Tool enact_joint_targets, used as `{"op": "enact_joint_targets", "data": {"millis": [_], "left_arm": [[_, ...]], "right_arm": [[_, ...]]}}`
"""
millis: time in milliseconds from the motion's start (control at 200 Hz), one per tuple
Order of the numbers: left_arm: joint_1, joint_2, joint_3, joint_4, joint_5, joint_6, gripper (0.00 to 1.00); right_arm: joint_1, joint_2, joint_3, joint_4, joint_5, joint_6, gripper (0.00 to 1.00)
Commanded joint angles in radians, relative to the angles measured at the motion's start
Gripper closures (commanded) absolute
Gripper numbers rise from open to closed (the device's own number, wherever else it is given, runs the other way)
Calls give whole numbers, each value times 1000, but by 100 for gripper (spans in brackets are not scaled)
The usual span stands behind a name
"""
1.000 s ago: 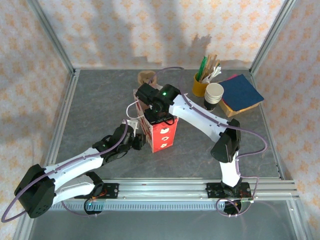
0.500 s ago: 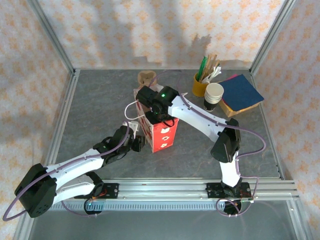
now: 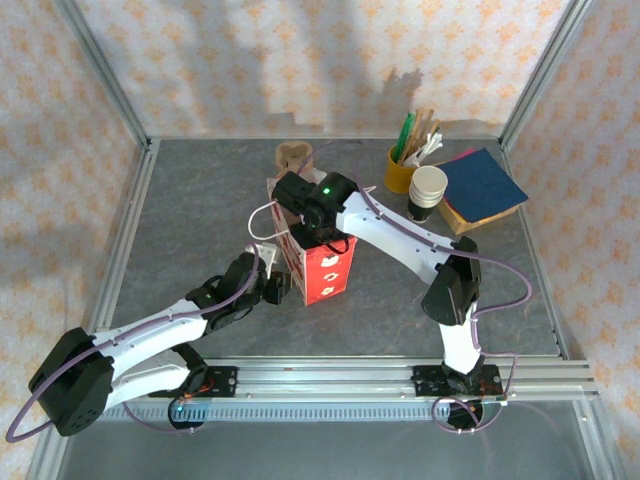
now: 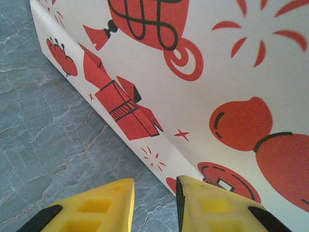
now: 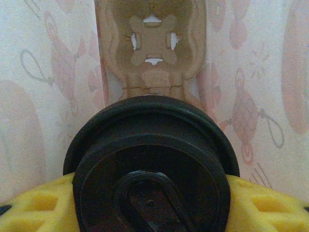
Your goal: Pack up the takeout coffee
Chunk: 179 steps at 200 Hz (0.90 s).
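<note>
Placing step of the packing. The right gripper gripped the coffee cup by its sides, its yellow fingers pressed against the cup just under the black lid. The cup sat low between the inner walls of the red-and-white paper bag. The left gripper had its jaws narrowly apart with nothing between them, just beside the bag's lower side fold, and was judged to be steadying it. The next move called for lowering the cup upright until its base rested on the bag's floor, then parting the fingers and rising straight out, clear of the walls and handle. The top view gave the layout: the bag upright on the table, one arm on each side, the right wrist covering the bag's mouth. The right wrist view supplied the interior, namely the lid, the walls and a brown cardboard piece with cut-outs beyond the lid. The left wrist view gave the bag's outer prints.
</note>
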Motion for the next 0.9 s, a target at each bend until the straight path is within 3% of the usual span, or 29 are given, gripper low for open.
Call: {"op": "enact_joint_targets", "data": {"millis": [0, 891], "left_arm": [[-9, -21, -10, 35, -28, 15, 68], [-10, -13, 1, 25, -48, 24, 68]], "right_arm": [[0, -19, 6, -13, 8, -8, 46], [4, -41, 0, -14, 3, 4, 47]]}}
